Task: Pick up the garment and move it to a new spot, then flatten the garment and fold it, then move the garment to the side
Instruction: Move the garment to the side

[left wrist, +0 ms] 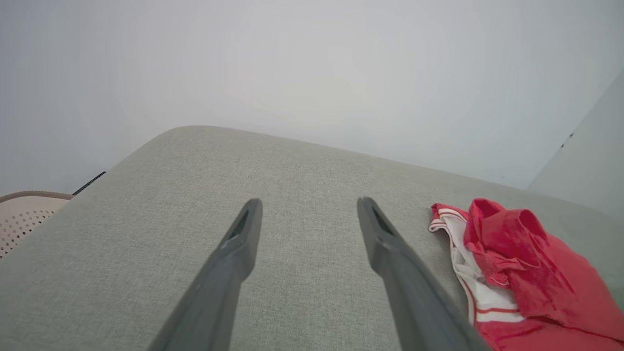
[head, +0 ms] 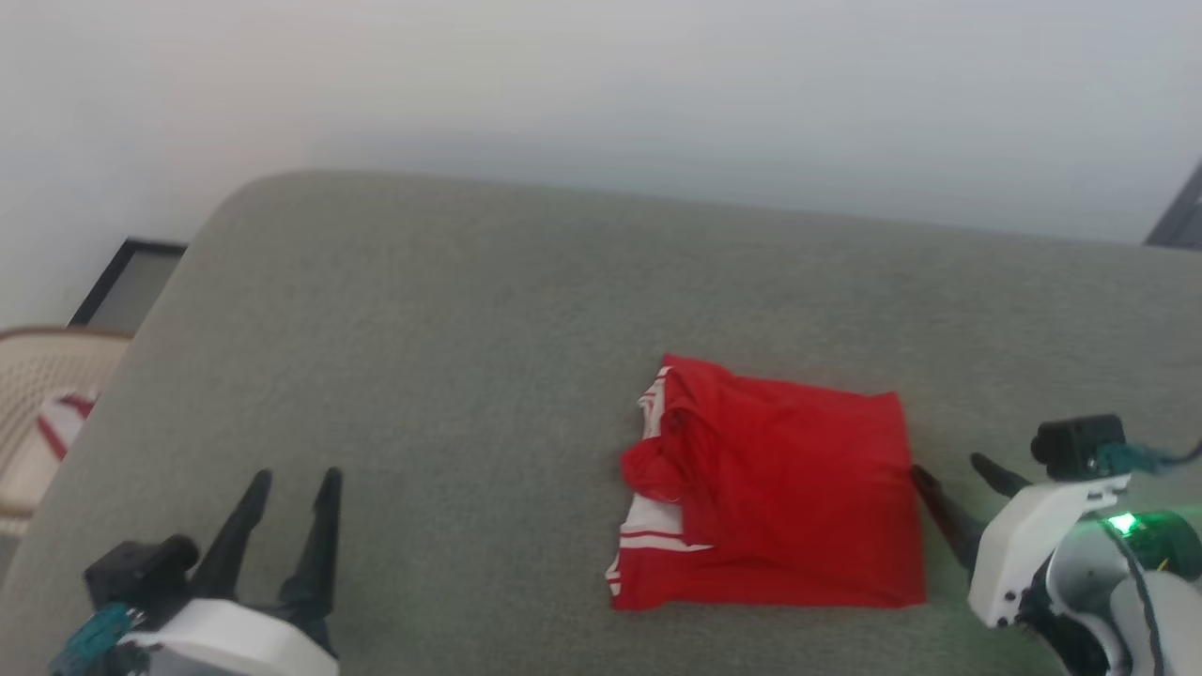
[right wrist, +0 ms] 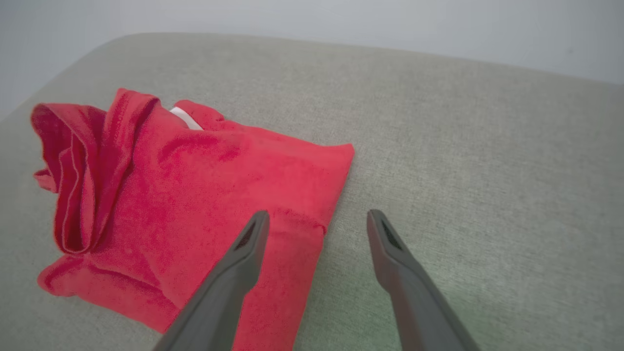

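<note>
The garment is a red jersey with white striped trim, folded into a rough square on the grey-green cushioned surface, right of centre. Its left edge is bunched, with white panels showing. My right gripper is open just beside the garment's right edge, fingers pointing at it. In the right wrist view the garment lies left of and under the left finger, with the right gripper holding nothing. At the lower left, far from the cloth, my left gripper is open and empty. The left wrist view has the garment at its right.
A beige perforated basket with red-and-white cloth in it stands off the surface's left edge, beside a dark-framed panel. A pale wall runs behind the surface's far edge. Bare cushion lies left of and beyond the garment.
</note>
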